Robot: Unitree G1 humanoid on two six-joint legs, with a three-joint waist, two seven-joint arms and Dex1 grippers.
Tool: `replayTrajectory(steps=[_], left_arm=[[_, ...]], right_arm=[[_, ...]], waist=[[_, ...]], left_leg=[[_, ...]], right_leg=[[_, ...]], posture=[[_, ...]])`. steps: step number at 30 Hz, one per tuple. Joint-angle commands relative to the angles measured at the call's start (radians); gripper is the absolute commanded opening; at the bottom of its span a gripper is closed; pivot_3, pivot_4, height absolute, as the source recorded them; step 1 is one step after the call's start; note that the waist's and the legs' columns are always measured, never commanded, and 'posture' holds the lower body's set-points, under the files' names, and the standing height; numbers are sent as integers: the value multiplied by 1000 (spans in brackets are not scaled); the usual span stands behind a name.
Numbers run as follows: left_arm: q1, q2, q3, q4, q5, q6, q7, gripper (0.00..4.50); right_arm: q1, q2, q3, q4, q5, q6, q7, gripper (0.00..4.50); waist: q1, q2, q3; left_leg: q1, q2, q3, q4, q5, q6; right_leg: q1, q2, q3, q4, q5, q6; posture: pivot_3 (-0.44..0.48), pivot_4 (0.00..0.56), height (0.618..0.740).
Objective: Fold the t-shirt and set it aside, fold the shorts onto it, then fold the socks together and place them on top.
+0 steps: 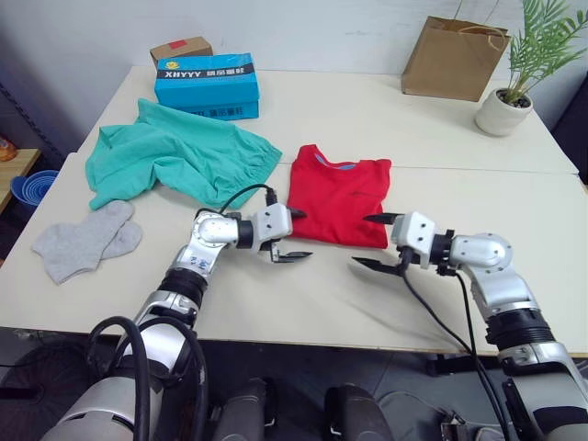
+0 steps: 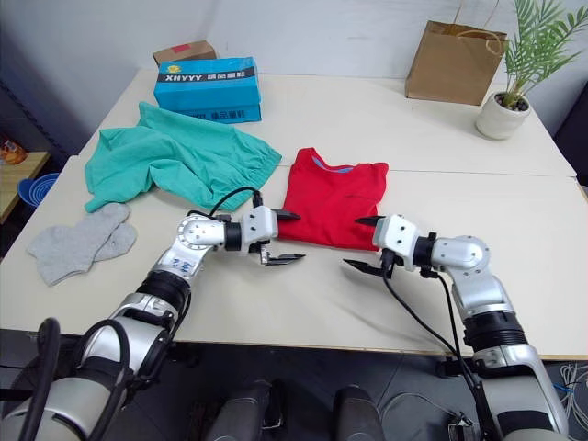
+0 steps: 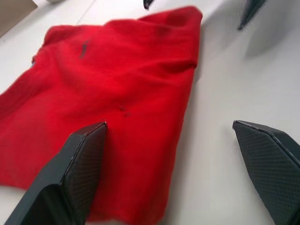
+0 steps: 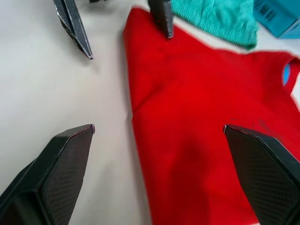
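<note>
The red t-shirt (image 1: 338, 202) lies folded into a rectangle at the middle of the table. My left gripper (image 1: 296, 235) is open at the shirt's near left corner, one finger (image 3: 75, 178) over the red cloth and the other over bare table. My right gripper (image 1: 375, 242) is open at the near right corner, facing the left one, with one fingertip over the shirt (image 4: 211, 117). Neither holds anything. The teal-green shorts (image 1: 179, 156) lie crumpled to the shirt's left. The grey socks (image 1: 87, 239) lie side by side near the table's left edge.
A blue box (image 1: 207, 84) and a small cardboard box (image 1: 181, 48) stand at the back left. A brown paper bag (image 1: 455, 57) and a potted plant (image 1: 505, 106) stand at the back right. The white table (image 1: 459, 165) is bare to the shirt's right.
</note>
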Motion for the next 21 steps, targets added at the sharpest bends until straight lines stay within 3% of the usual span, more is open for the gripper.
replayTrajectory(steps=[1,4,9,14,16,21], left_arm=[[-55,8,-14,57,50,-24,75,4313],[-80,17,-23,125,78,1,104,3641],[-87,3,14,157,18,49,16,2035],[23,34,37,-1,-68,97,-145,434],[96,55,40,-121,-110,117,-201,53],[330,126,69,-552,-241,301,-250,53]], right_arm=[[-40,6,6,70,-60,-71,-67,4313],[-61,10,23,132,-106,-82,-112,3599],[-62,14,30,152,-121,-115,-143,1844],[12,8,12,37,-53,-71,-92,85],[70,-18,11,-58,-4,-54,-34,0],[267,-125,-53,-339,107,25,32,0]], waist=[[-2,0,0],[-5,0,0],[-5,0,0],[-5,0,0],[-5,0,0],[-3,0,0]], left_leg=[[0,0,0,0,0,0],[1,0,0,0,1,0],[2,0,-1,1,1,0],[2,1,-1,0,1,0],[2,1,-2,0,0,0],[1,1,-5,-1,0,-1]], right_leg=[[0,1,0,0,0,0],[1,1,-1,0,0,0],[3,1,-1,0,0,0],[3,0,0,0,0,0],[3,0,0,0,0,0],[4,-1,4,-2,0,0]], posture=[[0,150,740],[0,150,740],[0,150,740],[0,150,740],[0,150,740],[0,150,740]])
